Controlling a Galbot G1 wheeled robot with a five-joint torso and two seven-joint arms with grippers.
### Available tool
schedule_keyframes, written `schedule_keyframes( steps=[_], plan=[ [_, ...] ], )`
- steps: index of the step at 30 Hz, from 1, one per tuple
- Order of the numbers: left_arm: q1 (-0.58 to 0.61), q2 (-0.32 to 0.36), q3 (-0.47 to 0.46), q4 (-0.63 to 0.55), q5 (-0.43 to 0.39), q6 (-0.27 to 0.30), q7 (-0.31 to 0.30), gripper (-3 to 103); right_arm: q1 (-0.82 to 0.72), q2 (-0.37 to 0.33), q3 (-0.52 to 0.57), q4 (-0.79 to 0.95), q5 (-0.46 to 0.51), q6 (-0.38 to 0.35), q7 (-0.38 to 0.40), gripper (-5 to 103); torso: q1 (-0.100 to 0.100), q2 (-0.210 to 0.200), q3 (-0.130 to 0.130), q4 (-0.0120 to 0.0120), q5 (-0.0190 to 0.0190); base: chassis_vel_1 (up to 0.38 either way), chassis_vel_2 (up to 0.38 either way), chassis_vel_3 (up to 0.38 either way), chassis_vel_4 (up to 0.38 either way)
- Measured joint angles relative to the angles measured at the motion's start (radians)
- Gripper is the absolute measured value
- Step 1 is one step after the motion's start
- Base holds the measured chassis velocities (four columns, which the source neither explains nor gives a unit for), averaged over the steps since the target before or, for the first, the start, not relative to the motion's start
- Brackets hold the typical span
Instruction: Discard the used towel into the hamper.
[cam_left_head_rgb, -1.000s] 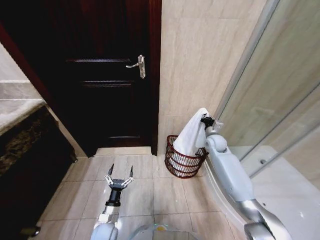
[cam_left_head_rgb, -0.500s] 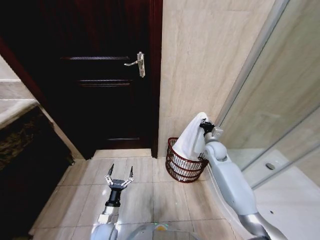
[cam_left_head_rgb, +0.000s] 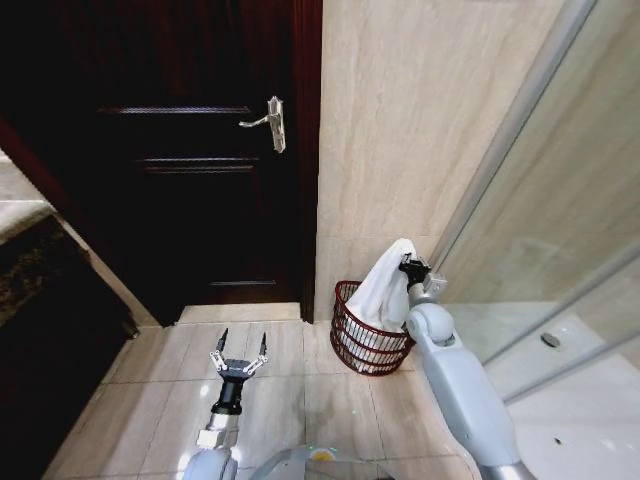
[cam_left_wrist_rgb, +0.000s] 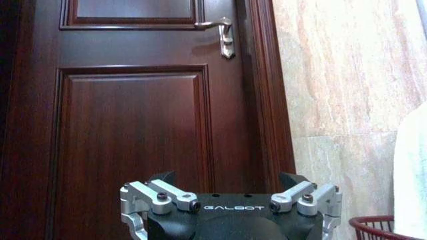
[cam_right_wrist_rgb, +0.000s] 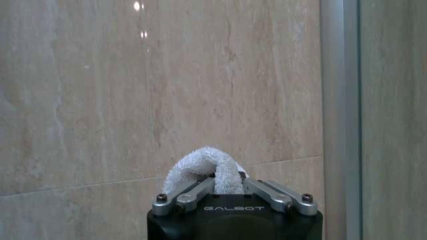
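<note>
Right gripper (cam_left_head_rgb: 409, 265) above hamper (cam_left_head_rgb: 368, 338), clamped on towel (cam_left_head_rgb: 384, 290); towel hangs into open basket mouth. Tiled wall (cam_left_head_rgb: 400, 130) close ahead, glass panel (cam_left_head_rgb: 560, 200) just beside. Left gripper (cam_left_head_rgb: 240, 352), fingers spread, over bare floor (cam_left_head_rgb: 290, 395); door (cam_left_head_rgb: 180, 170) ahead.

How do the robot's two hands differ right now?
The right hand is shut on the white towel, while the left hand holds nothing and its fingers are spread open. The right hand is raised beside the tiled wall, over the hamper; the left hand hangs low over the floor tiles, facing the dark door. Both are the same black-and-silver design.
</note>
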Motion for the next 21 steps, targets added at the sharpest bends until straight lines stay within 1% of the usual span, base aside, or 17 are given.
schedule_keyframes(
  steps=[5,7,9,10,13,16,18,21],
  plan=[
    [-0.006,0.0,0.0,0.0,-0.001,0.0,0.0,100,-0.032,-0.001,0.015,0.021,-0.005,0.002,0.004,3,-0.007,-0.021,-0.013,-0.0005,-0.0002,-0.084,0.073,0.074,-0.094],
    [-0.006,-0.002,0.001,-0.001,-0.001,0.0,0.0,100,-0.059,0.004,0.019,0.057,-0.013,0.0,0.023,3,-0.012,-0.032,-0.019,-0.0003,0.0003,-0.076,0.062,0.08,-0.074],
    [-0.006,-0.002,0.002,-0.002,-0.001,0.0,0.0,100,-0.066,0.006,0.022,0.066,-0.015,-0.002,0.026,3,-0.013,-0.035,-0.021,-0.0003,0.0001,-0.071,0.064,0.076,-0.056],
    [-0.005,-0.002,0.002,-0.004,-0.002,0.0,0.0,100,-0.082,0.01,0.028,0.083,-0.018,-0.006,0.029,3,-0.015,-0.039,-0.024,-0.0003,-0.0003,-0.071,0.064,0.051,-0.057],
    [-0.003,0.002,0.001,-0.006,-0.002,0.0,0.001,100,-0.133,0.022,0.051,0.134,-0.033,-0.016,0.04,3,-0.019,-0.056,-0.036,-0.0002,0.0001,-0.055,0.055,0.053,-0.046],
    [-0.003,0.003,0.0,-0.006,-0.002,0.0,0.002,100,-0.157,0.023,0.057,0.16,-0.04,-0.022,0.048,3,-0.022,-0.063,-0.041,-0.0002,-0.0002,-0.049,0.041,0.053,-0.043],
    [-0.002,0.002,0.0,-0.008,-0.003,0.0,0.002,100,-0.204,0.036,0.069,0.205,-0.047,-0.039,0.055,3,-0.026,-0.075,-0.048,-0.0003,-0.0002,0.0,0.0,0.0,0.0],
    [-0.002,0.002,0.0,-0.008,-0.003,0.0,0.002,100,-0.228,0.047,0.077,0.219,-0.054,-0.04,0.053,3,-0.028,-0.081,-0.052,-0.0003,0.0,0.0,0.0,0.0,0.0]
  ],
)
